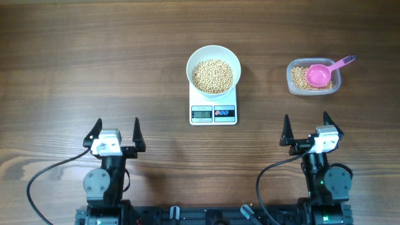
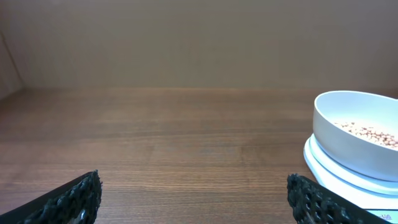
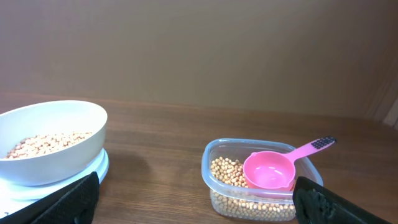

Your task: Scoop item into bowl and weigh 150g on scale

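The white bowl (image 1: 213,70) holds a heap of tan beans (image 1: 212,76) and stands on the white scale (image 1: 213,111), whose lit display faces the near edge. The left wrist view has the bowl (image 2: 357,134) at its right; the right wrist view has the bowl (image 3: 53,142) at its left. A clear tub (image 1: 313,77) at the right holds more beans (image 3: 233,175) and a pink scoop (image 1: 321,74) resting inside, empty. My left gripper (image 1: 115,134) is open near the front left, holding nothing. Open and empty too, my right gripper (image 1: 308,127) sits in front of the tub.
Bare wooden table (image 1: 94,62) stretches to the left of the scale and between the two arms. Black cables (image 1: 44,178) trail from the arm bases at the front edge.
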Robot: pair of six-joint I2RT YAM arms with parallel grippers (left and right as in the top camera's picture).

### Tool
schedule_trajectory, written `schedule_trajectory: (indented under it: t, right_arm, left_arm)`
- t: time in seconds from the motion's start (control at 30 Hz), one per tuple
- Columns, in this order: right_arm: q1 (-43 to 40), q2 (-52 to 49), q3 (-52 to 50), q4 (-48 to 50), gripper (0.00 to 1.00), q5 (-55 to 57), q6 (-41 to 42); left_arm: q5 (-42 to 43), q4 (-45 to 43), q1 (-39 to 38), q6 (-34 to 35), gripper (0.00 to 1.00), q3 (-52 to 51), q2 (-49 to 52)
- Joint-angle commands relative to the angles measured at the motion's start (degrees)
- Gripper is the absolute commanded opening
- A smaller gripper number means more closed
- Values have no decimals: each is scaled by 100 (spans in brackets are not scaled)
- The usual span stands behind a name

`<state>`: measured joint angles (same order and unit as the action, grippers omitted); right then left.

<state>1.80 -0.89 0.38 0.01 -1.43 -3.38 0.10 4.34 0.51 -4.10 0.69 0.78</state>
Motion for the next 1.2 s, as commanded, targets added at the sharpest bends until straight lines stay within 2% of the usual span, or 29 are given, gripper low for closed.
schedule_trajectory:
  t: [0.0,0.17,1.17]
  right_arm:
    - [26,61,-9,11,100,-55,-101]
    - [26,61,-9,11,100,-55,-98]
    - [26,61,-9,11,100,-57,-101]
  left_arm:
    - [116,22,50,-146,100,-35,-61]
    - [50,22,50,352,100,-35,-61]
    - [72,4,50,348,100,-35,-61]
